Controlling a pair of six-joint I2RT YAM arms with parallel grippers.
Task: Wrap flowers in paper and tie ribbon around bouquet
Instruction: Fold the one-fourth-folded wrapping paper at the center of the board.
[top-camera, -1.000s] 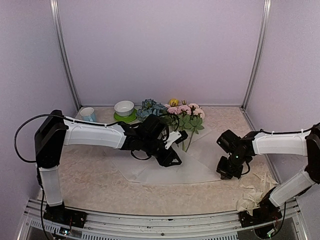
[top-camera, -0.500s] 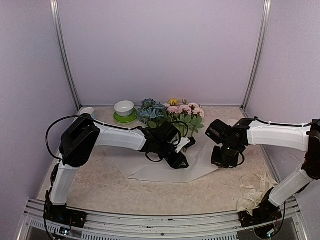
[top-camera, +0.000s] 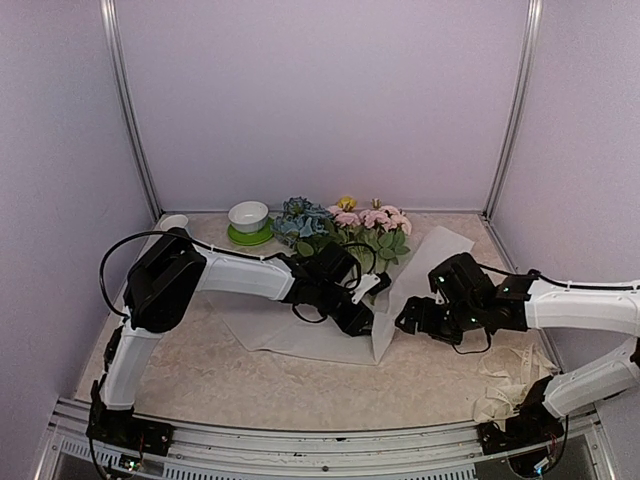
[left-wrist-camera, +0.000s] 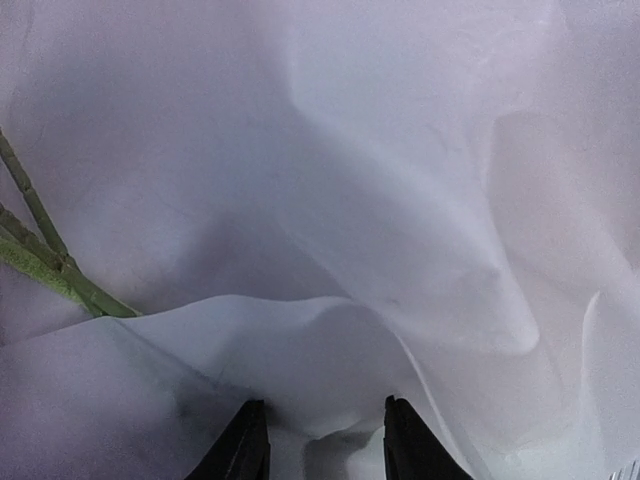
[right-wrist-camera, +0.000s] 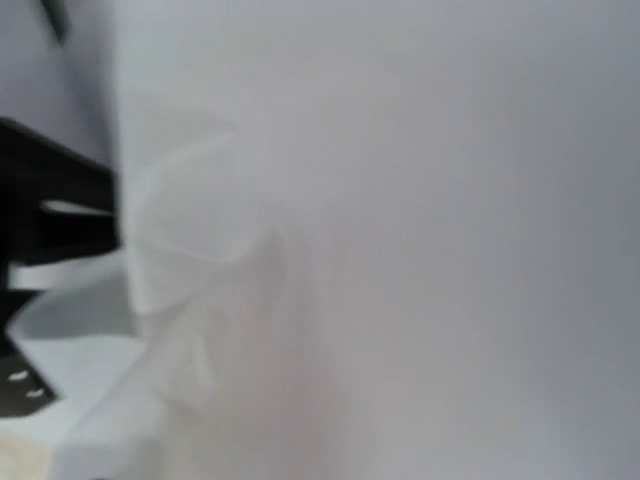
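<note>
The big change is on the right side. A second ago the paper (top-camera: 425, 265) lay flat on the bench (top-camera: 200, 380), with the right end effector (top-camera: 408, 320) low over its right-hand part. Now that whole side of the sheet stands up as a tall flap leaning toward the flowers (top-camera: 350, 228), and the right arm has swung in toward the middle. The wrist view there is filled with white sheet and shows no fingers, so I cannot tell whether that end effector is holding the flap or has let it go.

The left end effector (top-camera: 362, 318) has moved in over the stalk ends and sits low on the sheet. Close up, the fingertips (left-wrist-camera: 245, 445) stand partly apart with a rumpled fold of paper at the gap and the green stalks (left-wrist-camera: 50, 265) just off to the side. Whether it is pinching the sheet I cannot say.

I judge this to be the first fold of the wrap, with the other side not yet brought over. The flower heads lie at the back of the sheet, stalks pointing toward the arms. The ribbon (top-camera: 505, 380) lies heaped near the right arm's base, well apart from the flowers.

At the back left a white bowl (top-camera: 248, 214) sits on a green saucer (top-camera: 250, 237). Nothing shows inside it. A small cup (top-camera: 175, 222) stands beside it, its contents out of sight.
</note>
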